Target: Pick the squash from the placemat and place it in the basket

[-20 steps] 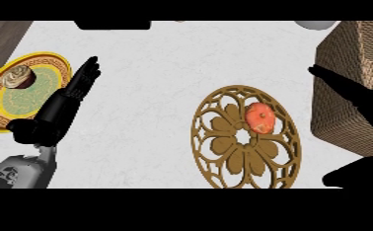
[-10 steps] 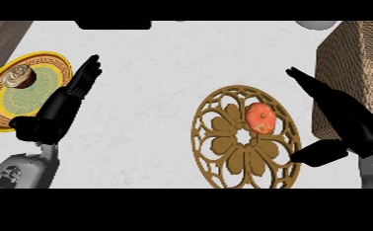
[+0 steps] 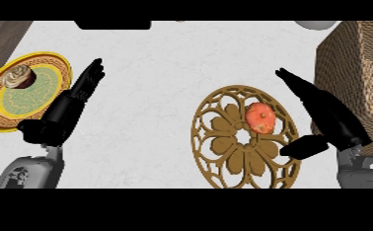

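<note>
Right hand (image 3: pixel 325 112) hovered spread beside squash (image 3: pixel 260 117) on placemat (image 3: pixel 244 137); left hand (image 3: pixel 67 105) rested open. Risk: round squash rolling from off-center pinch.

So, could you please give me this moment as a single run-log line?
phase: reach | right hand: open, beside squash, no contact | squash: on placemat | left hand: open, resting near plate | basket: far right

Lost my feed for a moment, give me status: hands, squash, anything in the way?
Right hand open beside the placemat, holding nothing. Left hand open, resting by the plate. Squash on the placemat, untouched. Only the right hand between it and the basket.
</note>
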